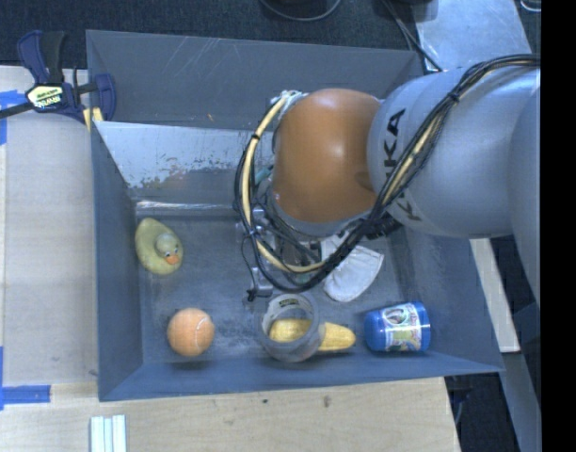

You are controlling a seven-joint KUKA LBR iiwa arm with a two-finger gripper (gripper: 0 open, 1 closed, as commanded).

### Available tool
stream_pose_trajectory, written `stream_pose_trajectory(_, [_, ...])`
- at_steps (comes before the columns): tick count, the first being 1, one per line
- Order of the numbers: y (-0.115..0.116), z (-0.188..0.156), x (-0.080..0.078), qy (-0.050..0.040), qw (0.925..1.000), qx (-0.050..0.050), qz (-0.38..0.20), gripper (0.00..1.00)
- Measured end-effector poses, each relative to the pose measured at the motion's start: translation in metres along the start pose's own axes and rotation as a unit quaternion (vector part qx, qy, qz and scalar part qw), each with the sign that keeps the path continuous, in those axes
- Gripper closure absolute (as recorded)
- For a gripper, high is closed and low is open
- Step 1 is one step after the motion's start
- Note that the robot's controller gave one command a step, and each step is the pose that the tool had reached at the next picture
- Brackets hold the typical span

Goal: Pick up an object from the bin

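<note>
My gripper (280,257) hangs under the arm's orange cover over the middle of the bin, mostly hidden by it. Just in front of it lies a clear tape roll (290,326), with a yellow banana-shaped toy (333,338) lying partly inside its ring. A white crumpled thing (356,273) lies right beside the gripper, partly tucked under the arm.
A yellow rubber duck (159,249) sits at the left of the bin floor. An orange ball (190,332) rests in the front left corner. A blue can (397,329) lies on its side at the front right. The arm covers the bin's back right part.
</note>
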State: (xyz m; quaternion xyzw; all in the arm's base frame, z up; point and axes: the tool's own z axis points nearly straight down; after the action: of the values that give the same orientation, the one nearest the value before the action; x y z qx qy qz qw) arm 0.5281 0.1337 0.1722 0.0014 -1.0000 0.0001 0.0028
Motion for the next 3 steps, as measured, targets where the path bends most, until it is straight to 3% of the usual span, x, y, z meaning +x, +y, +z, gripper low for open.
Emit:
stream_pose_trajectory(1, [-0.001,-0.004,-0.002,-0.0041,1.0,-0.001,0.001,0.0])
stream_pose_trajectory(2, [-0.013,0.01,0.011,-0.0038,0.9998,-0.001,-0.02,0.0])
stream_pose_trajectory(3, [-0.046,0.035,0.035,-0.005,0.9998,-0.001,-0.019,0.0])
